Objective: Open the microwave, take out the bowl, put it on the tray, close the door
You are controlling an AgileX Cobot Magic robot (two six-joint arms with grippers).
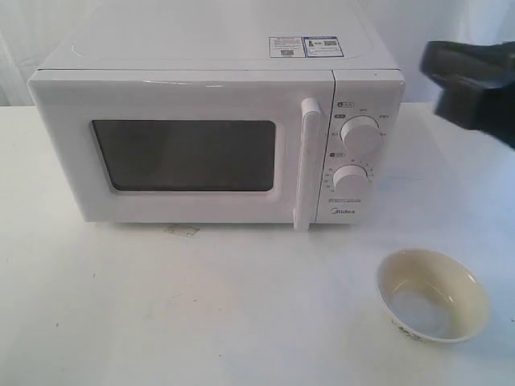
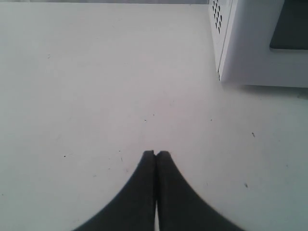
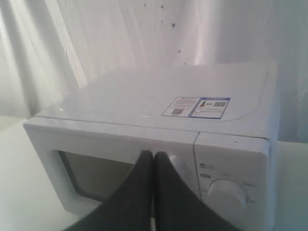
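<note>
R claw (image 3: 153, 155) shut, facing microwave (image 3: 134, 98); bowl (image 1: 433, 295) well apart.

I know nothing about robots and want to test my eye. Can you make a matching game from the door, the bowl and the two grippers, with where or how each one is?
Things:
1. door
2. bowl
3. left gripper
4. right gripper

States:
A. empty, on the table in front of the microwave's right end
B. shut, over the table beside the microwave's vented side
C. closed, flush with the front
D. shut, high up near the microwave's top

Pairs: 1-C, 2-A, 3-B, 4-D
</note>
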